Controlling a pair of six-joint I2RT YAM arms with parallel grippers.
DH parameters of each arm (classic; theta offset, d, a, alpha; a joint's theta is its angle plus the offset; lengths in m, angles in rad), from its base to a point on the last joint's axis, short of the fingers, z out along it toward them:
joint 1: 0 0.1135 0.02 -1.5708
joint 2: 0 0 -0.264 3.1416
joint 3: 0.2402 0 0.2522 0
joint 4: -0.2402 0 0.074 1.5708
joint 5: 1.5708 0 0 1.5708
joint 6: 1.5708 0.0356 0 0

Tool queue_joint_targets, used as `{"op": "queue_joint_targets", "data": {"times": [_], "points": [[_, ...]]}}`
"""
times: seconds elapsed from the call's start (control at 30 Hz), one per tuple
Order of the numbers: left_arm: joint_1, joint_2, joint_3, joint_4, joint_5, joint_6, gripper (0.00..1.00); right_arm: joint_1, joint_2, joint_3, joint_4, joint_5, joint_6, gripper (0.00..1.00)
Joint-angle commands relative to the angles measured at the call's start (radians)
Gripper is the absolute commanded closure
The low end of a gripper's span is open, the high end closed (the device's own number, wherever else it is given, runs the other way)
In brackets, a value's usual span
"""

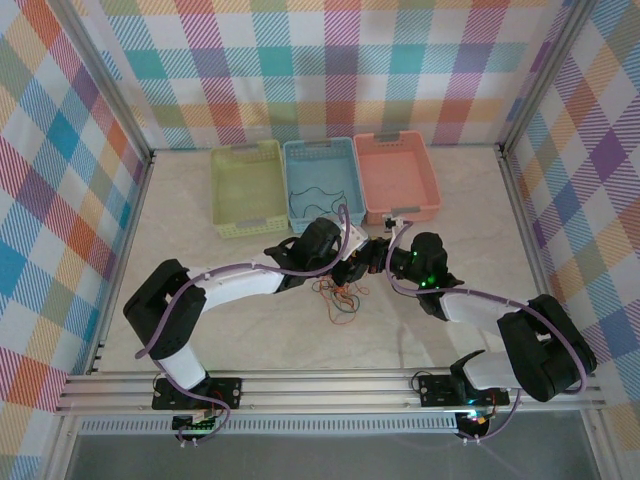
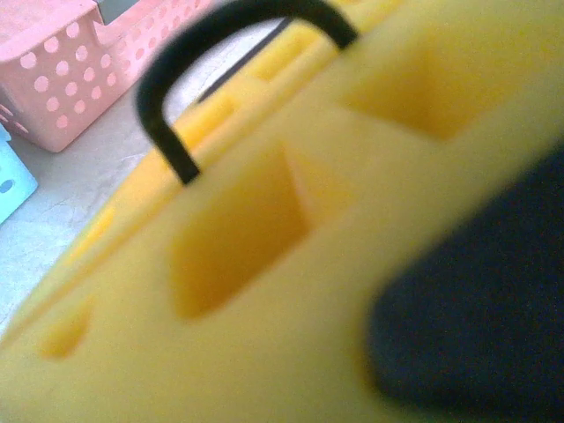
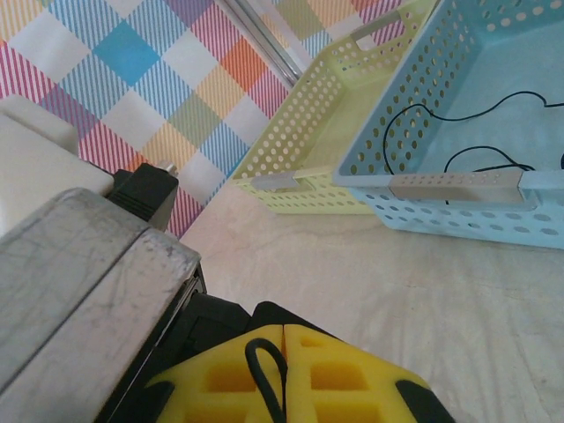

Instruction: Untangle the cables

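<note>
Both arms fold inward, wrists meeting mid-counter point(image 1: 250, 325) above the tangled orange and green cables point(image 1: 340, 298). The right tool point(image 3: 284, 333) is pinched on a black cable loop point(image 3: 263, 366). Whether the left tool point(image 1: 350, 268) is open I cannot tell. Beyond, another black cable point(image 1: 318, 192) lies inside the blue basket point(image 1: 320, 146).

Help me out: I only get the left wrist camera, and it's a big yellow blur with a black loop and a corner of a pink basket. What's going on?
Observer: The right wrist camera shows the right gripper with its yellow fingers shut on a thin black cable, probably your loop.
Operator: Are there more cables?
Observer: From above, a tangle of orange and green cables lies on the table, close to the right gripper.
Operator: Any other baskets?
Observer: A blue basket stands beside the pink basket, with a second black cable lying inside it.
</note>
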Motion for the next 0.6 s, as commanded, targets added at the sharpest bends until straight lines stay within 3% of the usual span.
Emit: {"op": "queue_joint_targets", "data": {"times": [0.0,0.2,0.43,0.57], "points": [[-0.008,0.014,-0.007,0.047,-0.003,0.012,0.64,0.009,-0.043,-0.008,0.066,-0.061,-0.004,1.0],[-0.008,0.022,-0.008,0.044,-0.006,0.002,0.72,0.009,-0.136,-0.012,-0.003,-0.001,-0.011,1.0],[-0.01,0.025,-0.012,0.051,0.001,-0.004,0.73,0.005,-0.273,-0.013,-0.106,0.101,-0.045,1.0],[-0.012,0.027,-0.014,0.054,0.01,-0.011,0.74,0.002,-0.299,-0.001,-0.118,0.097,-0.031,1.0]]}}
